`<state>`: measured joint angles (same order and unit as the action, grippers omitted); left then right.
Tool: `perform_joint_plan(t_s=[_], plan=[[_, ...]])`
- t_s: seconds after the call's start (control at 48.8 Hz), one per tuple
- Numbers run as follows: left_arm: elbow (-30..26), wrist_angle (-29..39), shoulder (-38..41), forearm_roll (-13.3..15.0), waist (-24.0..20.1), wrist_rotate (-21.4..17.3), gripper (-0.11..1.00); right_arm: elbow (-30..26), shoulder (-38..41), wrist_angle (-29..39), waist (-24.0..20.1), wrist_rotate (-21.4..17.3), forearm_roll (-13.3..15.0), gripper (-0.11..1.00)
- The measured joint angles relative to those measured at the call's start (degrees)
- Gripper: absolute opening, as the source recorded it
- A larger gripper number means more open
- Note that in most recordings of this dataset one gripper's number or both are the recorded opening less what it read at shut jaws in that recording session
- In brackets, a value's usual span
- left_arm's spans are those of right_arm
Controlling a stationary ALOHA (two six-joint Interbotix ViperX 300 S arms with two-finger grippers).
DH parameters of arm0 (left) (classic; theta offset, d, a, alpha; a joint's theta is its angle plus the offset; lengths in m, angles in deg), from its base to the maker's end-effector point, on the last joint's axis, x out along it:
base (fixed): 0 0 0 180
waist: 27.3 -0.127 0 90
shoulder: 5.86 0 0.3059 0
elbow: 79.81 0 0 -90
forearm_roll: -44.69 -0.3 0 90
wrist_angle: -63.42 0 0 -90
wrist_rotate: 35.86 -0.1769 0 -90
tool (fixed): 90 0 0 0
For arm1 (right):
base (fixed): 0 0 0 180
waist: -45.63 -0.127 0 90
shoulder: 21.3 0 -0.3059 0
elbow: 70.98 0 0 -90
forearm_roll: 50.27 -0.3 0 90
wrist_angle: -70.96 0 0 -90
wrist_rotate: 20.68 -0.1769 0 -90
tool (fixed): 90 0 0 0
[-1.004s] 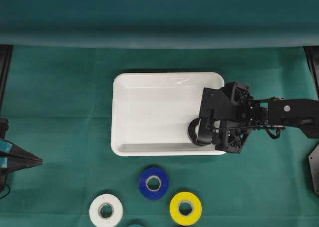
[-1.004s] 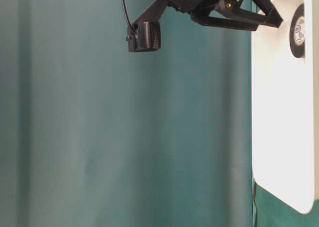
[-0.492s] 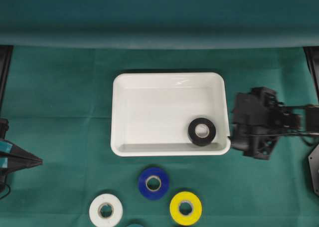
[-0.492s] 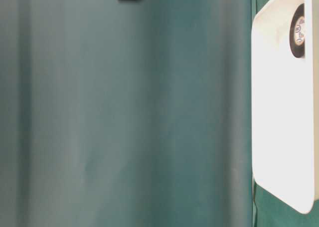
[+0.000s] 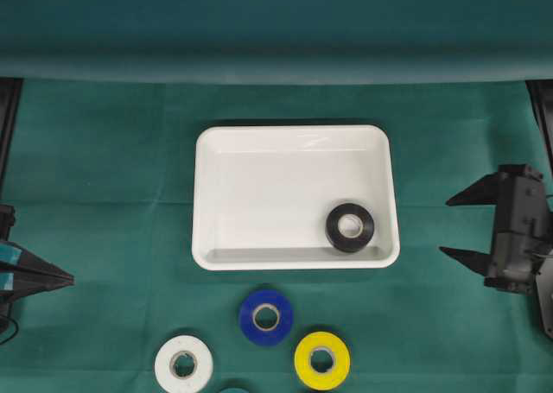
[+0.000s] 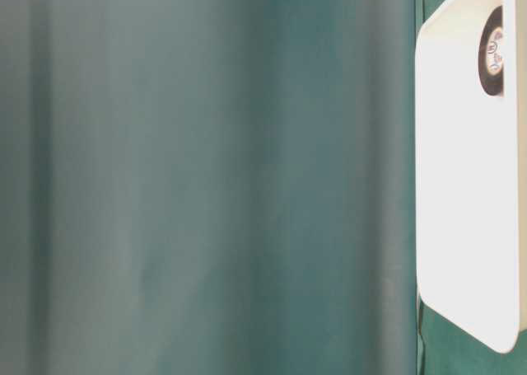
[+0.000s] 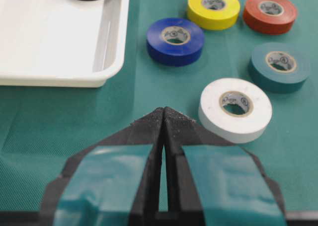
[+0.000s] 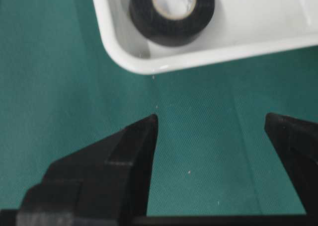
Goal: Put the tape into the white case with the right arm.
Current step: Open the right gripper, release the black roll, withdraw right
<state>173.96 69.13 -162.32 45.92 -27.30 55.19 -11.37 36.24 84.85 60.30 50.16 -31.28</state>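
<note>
The white case (image 5: 216, 151) lies in the middle of the green cloth. One black tape (image 5: 337, 227) rests flat in its near right corner, untouched by either gripper. My right gripper (image 5: 444, 227) hovers open and empty near the right edge, well clear of the case. In the right wrist view its fingers (image 8: 210, 119) stand wide apart over bare cloth, with the case corner (image 8: 223, 52) and black tape (image 8: 171, 26) ahead. My left gripper (image 5: 67, 279) sits shut at the left edge, its tips (image 7: 163, 110) closed together on nothing.
On the cloth in front of the case lie a blue roll (image 5: 251, 317), a white roll (image 5: 166, 364) and a yellow roll (image 5: 304, 360). The left wrist view also shows a red roll (image 7: 285, 17) and a teal roll (image 7: 298, 72). A green curtain (image 5: 276, 30) backs the table.
My right gripper has pulled back to the right, away from the case, leaving the black tape lying inside. Its jaws stay wide open. The left arm has not moved.
</note>
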Motion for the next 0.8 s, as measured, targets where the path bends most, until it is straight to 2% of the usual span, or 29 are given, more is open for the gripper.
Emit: perform_joint_plan(t_s=[0.184,0.266,0.43,0.594,0.799], plan=[[0.00,0.00,0.00,0.09,0.00,0.00,0.00,0.79,-1.05,-0.18,-0.70,0.00,-0.09,0.61],[0.00,0.00,0.00,0.09,0.00,0.00,0.00,1.05,-1.14,-0.18,-2.37,0.00,-0.26,0.61],[0.00,-0.09,0.00,0.09,0.00,0.00,0.00,2.20,-1.05,-0.18,-8.17,-0.35,-1.58,0.61],[0.00,0.00,0.00,0.09,0.00,0.00,0.00,2.99,-1.14,-0.18,-15.38,-2.64,-1.85,0.61],[0.00,0.00,0.00,0.09,0.00,0.00,0.00,3.60,-1.05,-0.18,-21.09,-4.31,-1.85,0.61]])
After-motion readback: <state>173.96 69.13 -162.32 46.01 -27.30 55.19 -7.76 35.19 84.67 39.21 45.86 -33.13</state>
